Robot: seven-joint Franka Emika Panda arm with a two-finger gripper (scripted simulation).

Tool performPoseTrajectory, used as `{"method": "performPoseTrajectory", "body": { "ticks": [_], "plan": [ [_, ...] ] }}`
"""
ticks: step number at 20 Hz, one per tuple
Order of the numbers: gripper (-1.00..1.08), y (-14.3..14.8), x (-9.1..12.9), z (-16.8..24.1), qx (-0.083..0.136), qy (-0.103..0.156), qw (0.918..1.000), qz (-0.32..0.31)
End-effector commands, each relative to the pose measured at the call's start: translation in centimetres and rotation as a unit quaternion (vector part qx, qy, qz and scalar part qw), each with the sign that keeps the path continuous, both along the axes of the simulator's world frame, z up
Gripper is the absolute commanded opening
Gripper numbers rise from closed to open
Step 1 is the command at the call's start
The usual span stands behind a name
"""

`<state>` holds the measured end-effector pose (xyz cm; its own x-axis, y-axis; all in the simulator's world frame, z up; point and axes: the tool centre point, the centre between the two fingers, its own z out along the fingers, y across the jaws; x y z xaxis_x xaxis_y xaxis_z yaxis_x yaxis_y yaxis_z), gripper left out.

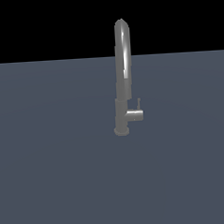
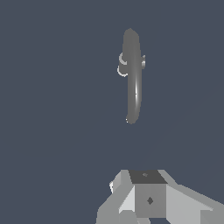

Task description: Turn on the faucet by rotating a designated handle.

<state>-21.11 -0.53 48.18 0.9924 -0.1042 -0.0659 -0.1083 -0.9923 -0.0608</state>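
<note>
Faucet (image 1: pixel 122 75) stood upright mid-surface | handle (image 1: pixel 134 114) carried low on exterior view's right | gripper (image 2: pixel 146 197) seen high above, well apart; opening cannot be told | lever rod, not spout, is to be approached.

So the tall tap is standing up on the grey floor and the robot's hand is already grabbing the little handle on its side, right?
Not quite. The faucet does stand upright on the grey floor, but nothing is grabbing the handle. The exterior view shows it bare, with no hand near it. In the wrist view the gripper is well away from the faucet.
</note>
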Motion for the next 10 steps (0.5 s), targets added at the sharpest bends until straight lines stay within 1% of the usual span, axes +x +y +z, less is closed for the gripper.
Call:
{"method": "performPoseTrajectory", "body": {
  "ticks": [1, 6, 10],
  "plan": [
    [-1.00, -0.2, 1.1, -0.3, 0.014, 0.013, 0.9997, -0.014],
    [-1.00, -0.8, 3.9, -1.1, 0.049, 0.045, 0.9966, -0.049],
    [-1.00, -1.3, 6.1, -1.9, 0.078, 0.072, 0.9913, -0.078]
  ]
}}
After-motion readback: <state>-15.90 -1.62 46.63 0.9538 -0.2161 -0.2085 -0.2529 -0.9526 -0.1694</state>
